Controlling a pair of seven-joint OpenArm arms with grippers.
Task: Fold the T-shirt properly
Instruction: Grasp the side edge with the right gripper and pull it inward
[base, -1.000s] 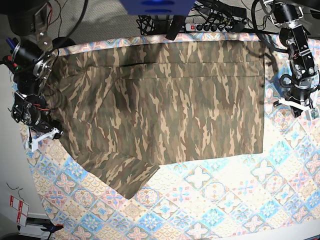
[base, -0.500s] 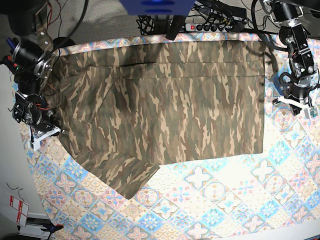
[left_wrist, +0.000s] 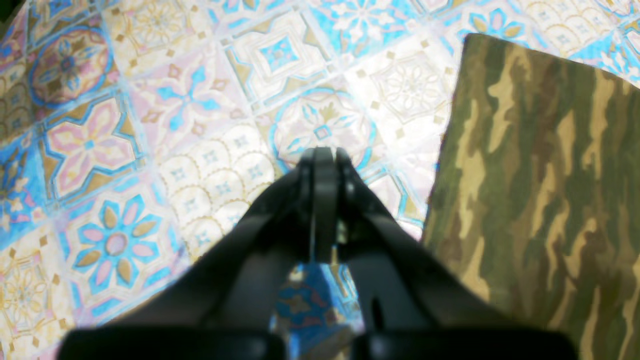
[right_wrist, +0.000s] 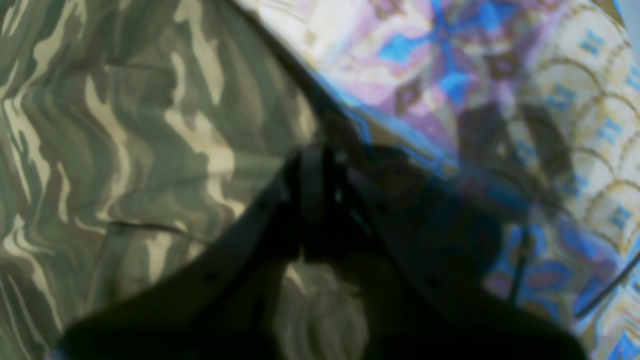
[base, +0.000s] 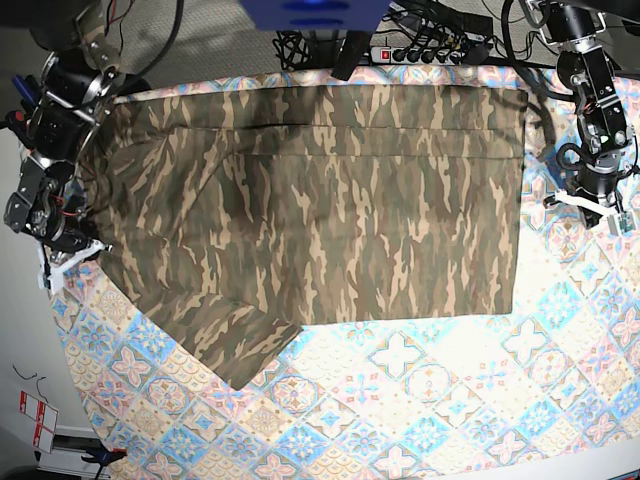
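Note:
The camouflage T-shirt (base: 320, 210) lies spread flat across the back half of the table, with one sleeve (base: 240, 345) pointing toward the front left. My right gripper (base: 62, 262) is at the shirt's left edge. In the right wrist view it (right_wrist: 317, 155) is shut on that edge of the T-shirt (right_wrist: 125, 140). My left gripper (base: 600, 208) hovers over the bare tablecloth just right of the shirt. In the left wrist view it (left_wrist: 324, 154) is shut with nothing in it, and the T-shirt's corner (left_wrist: 540, 190) lies to its right.
The pastel patterned tablecloth (base: 440, 400) covers the table, bare along the front and right. A power strip (base: 420, 52) and cables lie behind the back edge. The table's left edge runs close by my right arm.
My right gripper has shut on the shirt's left edge and moved left. The whole shirt slid a little left with it. My left arm has barely moved.

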